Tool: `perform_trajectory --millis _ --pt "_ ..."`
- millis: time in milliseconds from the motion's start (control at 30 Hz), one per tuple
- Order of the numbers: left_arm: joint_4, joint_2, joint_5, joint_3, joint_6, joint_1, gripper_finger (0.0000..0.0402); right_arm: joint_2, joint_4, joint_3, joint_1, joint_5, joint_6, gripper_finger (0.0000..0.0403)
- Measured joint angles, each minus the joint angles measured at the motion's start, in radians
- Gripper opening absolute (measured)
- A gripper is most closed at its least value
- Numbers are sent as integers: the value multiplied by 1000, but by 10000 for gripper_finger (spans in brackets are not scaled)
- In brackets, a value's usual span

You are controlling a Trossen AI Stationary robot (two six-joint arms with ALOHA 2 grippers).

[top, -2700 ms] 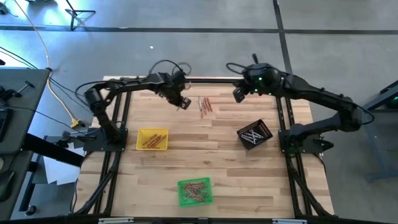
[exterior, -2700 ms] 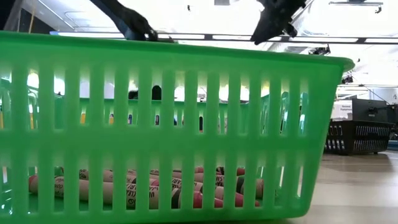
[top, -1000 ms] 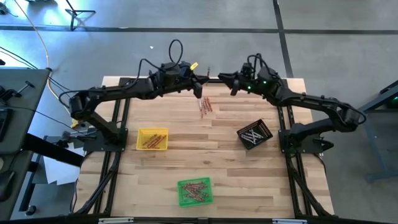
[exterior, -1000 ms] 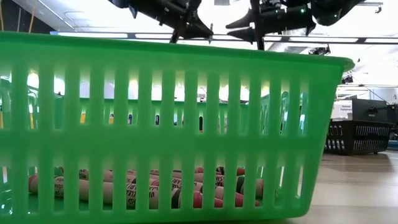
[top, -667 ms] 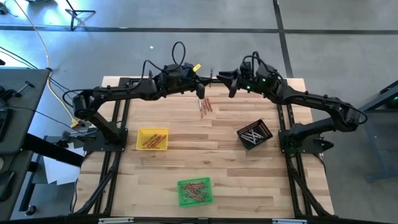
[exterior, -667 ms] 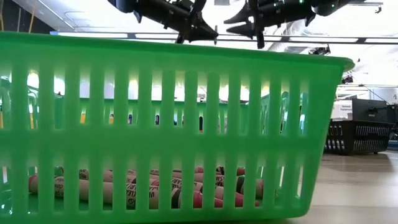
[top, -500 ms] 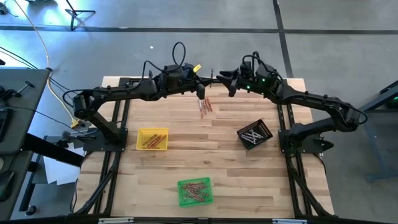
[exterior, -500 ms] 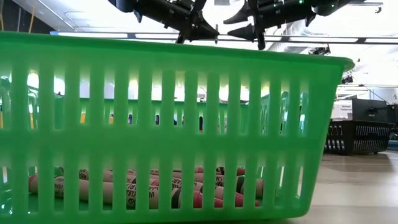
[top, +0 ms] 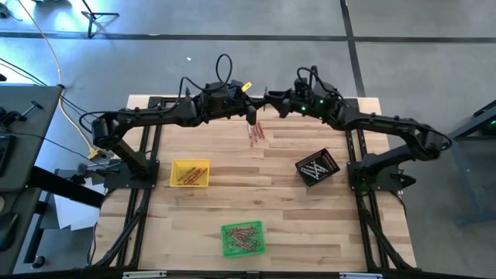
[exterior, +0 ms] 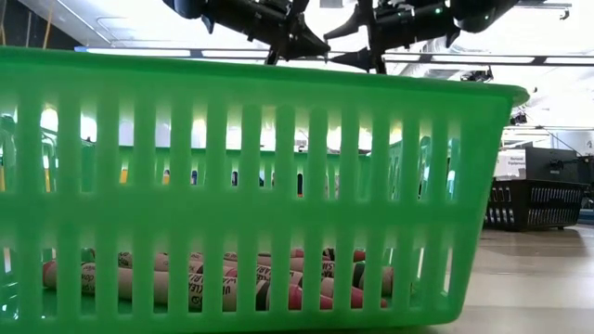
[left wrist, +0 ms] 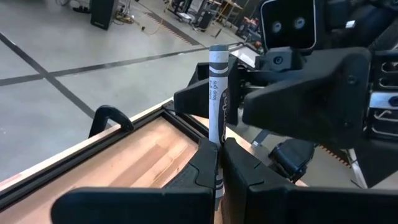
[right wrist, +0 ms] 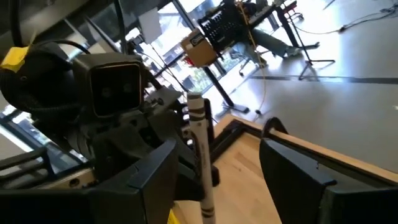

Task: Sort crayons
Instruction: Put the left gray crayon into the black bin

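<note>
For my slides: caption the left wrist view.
Left end effector shut on an upright grey paper-wrapped crayon, presenting it to the open right end effector above the wooden table's far edge.

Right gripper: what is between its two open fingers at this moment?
A grey-white crayon, upright, held by the shut left gripper, stands between the open fingers of the right gripper. Both wrist views show this.

grey-white crayon (left wrist: 216, 99) w/ black print; trays yellow (top: 190, 173), green (top: 242, 239), black (top: 317, 167)

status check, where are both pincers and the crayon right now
Left pincer shut on grey crayon, held upright. Right pincer open around it, handover pending. Loose crayons on table below. Nothing blocking.
</note>
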Motion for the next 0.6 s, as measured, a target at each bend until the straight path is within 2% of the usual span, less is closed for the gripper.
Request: perform_trajectory --millis 267,367,467,600 --pt "0 0 1 0 0 -5 0 27 48 0 15 10 1 220" --pt "1 0 1 0 0 -9 0 27 49 0 15 14 4 208" --pt "-1 0 1 0 0 -14 0 27 48 0 15 31 11 168" --pt "-7 0 -1 -1 -1 -14 1 27 47 0 16 28 12 74"
